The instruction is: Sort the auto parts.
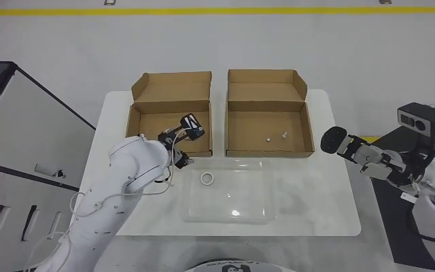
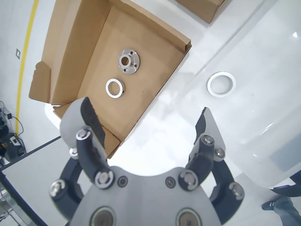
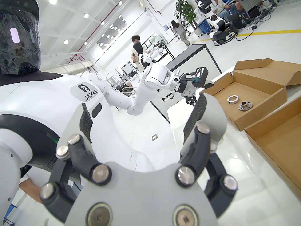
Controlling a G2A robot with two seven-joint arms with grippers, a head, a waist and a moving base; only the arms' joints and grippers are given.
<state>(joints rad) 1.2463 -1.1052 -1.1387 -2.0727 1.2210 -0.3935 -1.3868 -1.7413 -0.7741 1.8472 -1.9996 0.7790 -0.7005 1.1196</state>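
While right claw (image 3: 143, 101) hangs released beside table (image 1: 326, 204), left claw (image 2: 145, 105) gapes over box (image 2: 150, 66) edge.

Seen from above, a white table (image 1: 326, 204) holds two open cardboard boxes side by side along its far edge, the left box (image 1: 170, 92) and the right box (image 1: 265, 85), which has two small metal parts (image 1: 285, 134) on its floor. Nearer, a clear plastic tray (image 1: 234, 207) holds a white ring (image 1: 207, 179) in its far left corner. The left gripper (image 1: 189, 132) hangs over the left box's near right corner, and the right gripper (image 1: 333, 141) sits at the table's right edge.
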